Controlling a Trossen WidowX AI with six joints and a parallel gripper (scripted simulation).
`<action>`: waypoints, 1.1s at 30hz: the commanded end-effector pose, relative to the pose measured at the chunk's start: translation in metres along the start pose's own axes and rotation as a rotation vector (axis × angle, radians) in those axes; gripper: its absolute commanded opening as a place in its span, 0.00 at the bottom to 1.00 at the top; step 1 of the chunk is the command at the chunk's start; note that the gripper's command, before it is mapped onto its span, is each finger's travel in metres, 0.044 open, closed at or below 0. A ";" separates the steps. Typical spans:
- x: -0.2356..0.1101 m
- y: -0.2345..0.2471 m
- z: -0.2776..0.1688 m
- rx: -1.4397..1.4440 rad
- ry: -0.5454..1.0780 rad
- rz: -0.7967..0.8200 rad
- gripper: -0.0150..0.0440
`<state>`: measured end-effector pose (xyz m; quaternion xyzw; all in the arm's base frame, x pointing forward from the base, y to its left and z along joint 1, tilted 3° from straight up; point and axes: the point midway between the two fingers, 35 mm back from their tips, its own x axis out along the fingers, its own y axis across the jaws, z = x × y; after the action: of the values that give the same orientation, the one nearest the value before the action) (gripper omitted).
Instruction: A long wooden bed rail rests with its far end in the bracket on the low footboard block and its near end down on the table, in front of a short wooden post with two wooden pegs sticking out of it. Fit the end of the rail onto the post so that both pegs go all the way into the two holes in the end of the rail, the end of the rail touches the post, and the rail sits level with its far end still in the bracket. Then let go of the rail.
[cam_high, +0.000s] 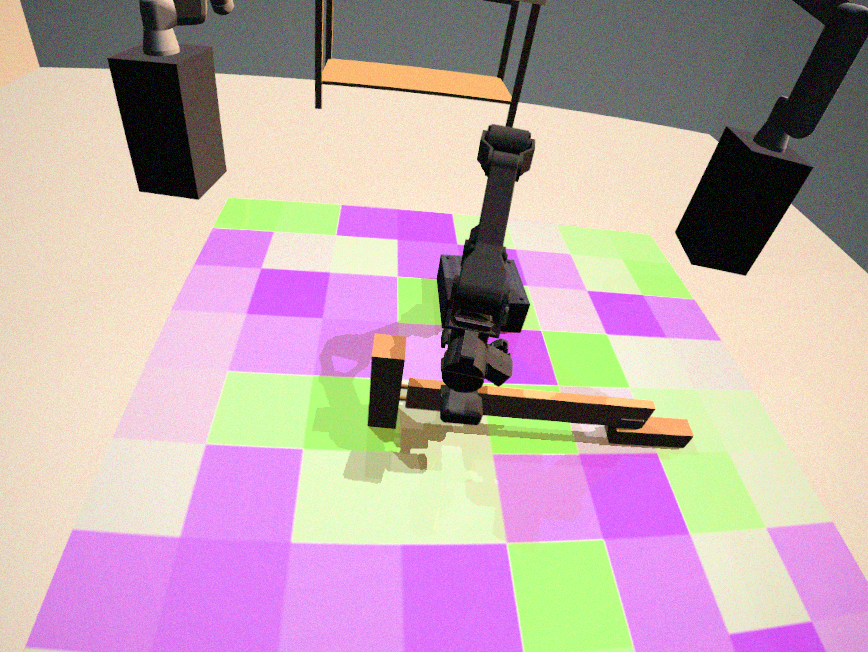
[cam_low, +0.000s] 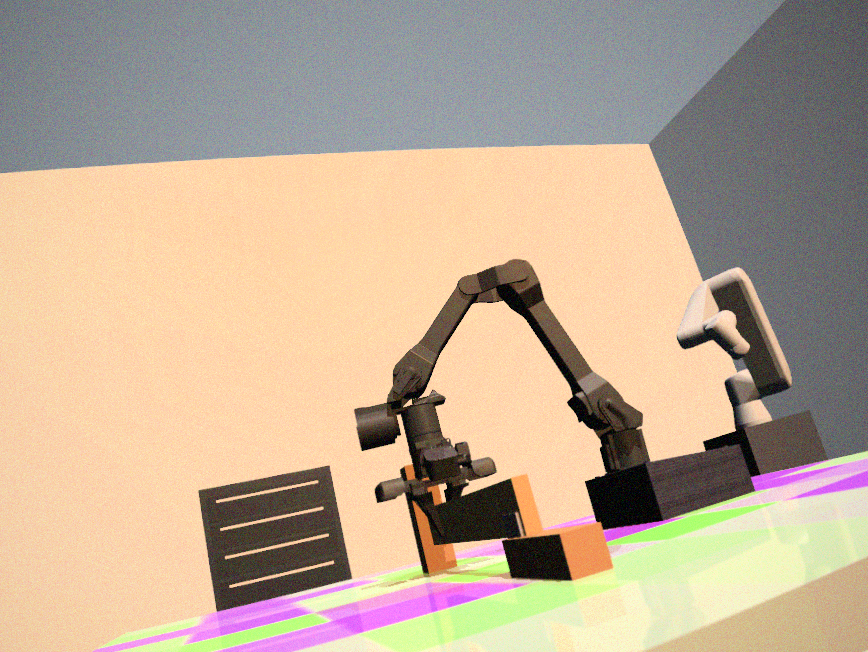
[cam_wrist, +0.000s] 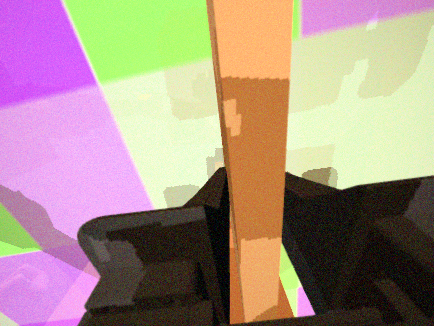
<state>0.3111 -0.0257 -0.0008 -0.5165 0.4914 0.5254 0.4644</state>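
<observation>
The long wooden rail (cam_high: 561, 405) (cam_low: 491, 512) (cam_wrist: 255, 115) is lifted off the checkered mat and lies about level. Its far end rests on the low footboard block (cam_high: 663, 428) (cam_low: 561, 554). Its near end stands a small gap short of the upright wooden post (cam_high: 385, 393) (cam_low: 440, 550). Thin pegs (cam_high: 402, 388) show across that gap. My gripper (cam_high: 459, 407) (cam_low: 438, 485) (cam_wrist: 252, 187) is shut on the rail near its post end, one finger on each side. The holes in the rail end are hidden.
The arm's base (cam_high: 515, 291) (cam_low: 666, 491) stands behind the rail. Two black pedestals (cam_high: 168, 119) (cam_high: 743, 200) with other robots stand at the back corners. A shelf (cam_high: 414, 77) is at the back, and a slatted black panel (cam_low: 273, 536) is by the wall.
</observation>
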 end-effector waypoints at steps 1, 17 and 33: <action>-0.002 -0.002 -0.002 -0.003 0.003 -0.006 0.25; -0.002 -0.002 -0.007 -0.003 0.003 -0.006 0.25; -0.002 -0.002 -0.012 -0.003 0.003 -0.006 0.25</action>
<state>0.3119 -0.0358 -0.0007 -0.5162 0.4915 0.5257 0.4644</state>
